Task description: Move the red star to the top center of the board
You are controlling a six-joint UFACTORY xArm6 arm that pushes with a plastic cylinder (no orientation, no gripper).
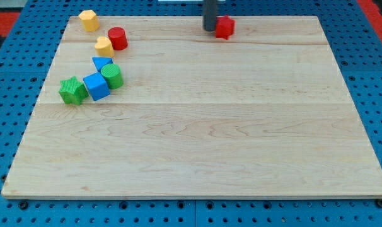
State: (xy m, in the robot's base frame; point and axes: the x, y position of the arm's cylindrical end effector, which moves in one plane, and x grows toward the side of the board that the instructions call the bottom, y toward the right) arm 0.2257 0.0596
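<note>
red star (pixel 225 27) at the board's (pixel 197 145) top edge, just right of centre | my tip (pixel 209 29) touching its left side | no claw, bare rod, nothing grasped | star looks light, rigid, slides easily; push flat faces, not points

A single camera is looking down at a slant from beyond the bench's (pixel 197 145) bottom edge, facing its top edge, taking in nearly the whole board from moderately near.
</note>
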